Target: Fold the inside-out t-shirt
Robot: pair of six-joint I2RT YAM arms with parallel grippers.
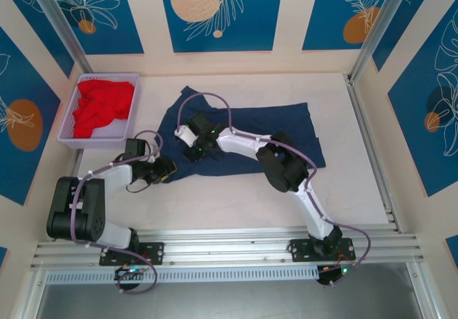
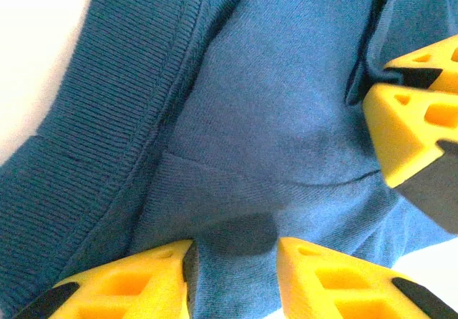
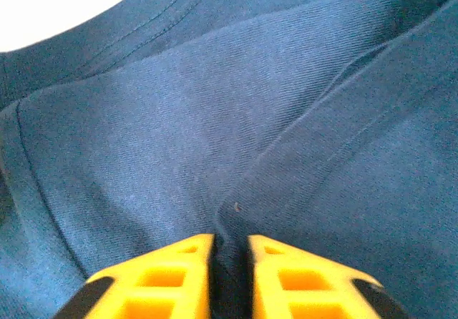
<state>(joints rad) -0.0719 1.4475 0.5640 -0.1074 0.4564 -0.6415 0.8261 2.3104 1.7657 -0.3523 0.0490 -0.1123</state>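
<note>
The inside-out t-shirt [image 1: 272, 126] is navy and lies spread across the middle of the white table, crumpled at its near left end. My left gripper [image 1: 166, 169] is at that near left edge. In the left wrist view my left gripper [image 2: 235, 251] is part open over the t-shirt [image 2: 286, 83], beside the ribbed collar [image 2: 107, 119]. My right gripper [image 1: 192, 147] sits just behind it, and its fingers [image 2: 401, 133] show close by. In the right wrist view my right gripper [image 3: 230, 244] is closing on a raised fold of the t-shirt [image 3: 179, 133].
A lilac basket [image 1: 84, 141] holding a red garment [image 1: 104, 108] stands at the back left. A metal rail [image 1: 372, 147] runs along the table's right side and another [image 1: 215, 244] along the near edge. Bare table [image 1: 236, 201] lies between the shirt and the arm bases.
</note>
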